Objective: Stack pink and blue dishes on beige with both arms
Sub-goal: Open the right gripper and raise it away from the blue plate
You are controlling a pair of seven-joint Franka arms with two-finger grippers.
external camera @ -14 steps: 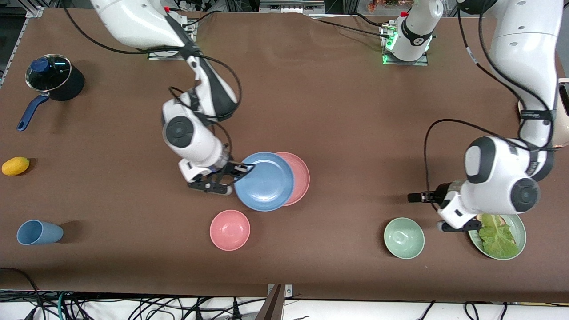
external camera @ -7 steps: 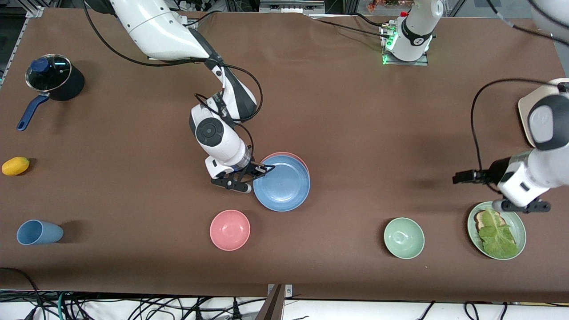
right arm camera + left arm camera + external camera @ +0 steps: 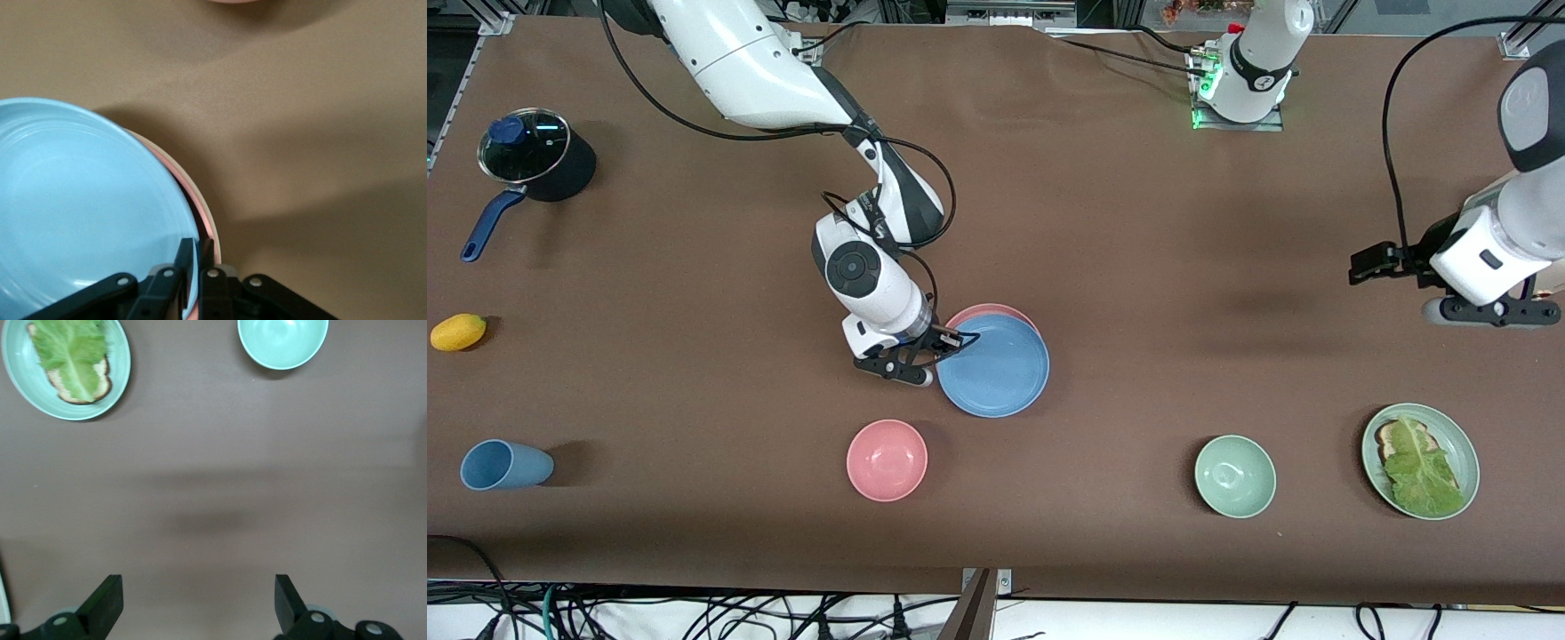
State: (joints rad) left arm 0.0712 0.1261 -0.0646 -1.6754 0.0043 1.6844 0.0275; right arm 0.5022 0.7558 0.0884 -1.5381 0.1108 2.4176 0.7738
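- Change since the earlier frames: the right end effector has carried the blue plate from an offset position to one almost fully covering the pink plate. The left end effector has left the area over the lettuce plate and now hangs over bare desk at the left arm's end.
- Task items: the blue plate lies over the pink plate near the desk centre, farther from the front camera than the pink bowl. Only a crescent of pink rim shows at the far edge. The beige plate shows only in part at the right edge of the front view, behind the left arm.
- Right end effector state: narrow, clamped on the blue plate's rim, one finger above and one below.
- Left end effector state: spread wide, holding nothing.
- Step in hand (judgement): placing blue on pink. Whether the blue plate is fully seated cannot be told.
- Next move (judgement): release the rim and withdraw sideways without dragging the plate. The beige plate must then be reached, since the stack is meant to end on it.
- Risk (judgement): the lower finger sits between the two rims and may shift the pink plate on exit.
- View differences:
  - The right wrist view shows the blue plate rim pinched over the pink plate edge; the front view hides this.
  - The left wrist view confirms the wide gap of the left end effector and shows the green bowl and lettuce plate.
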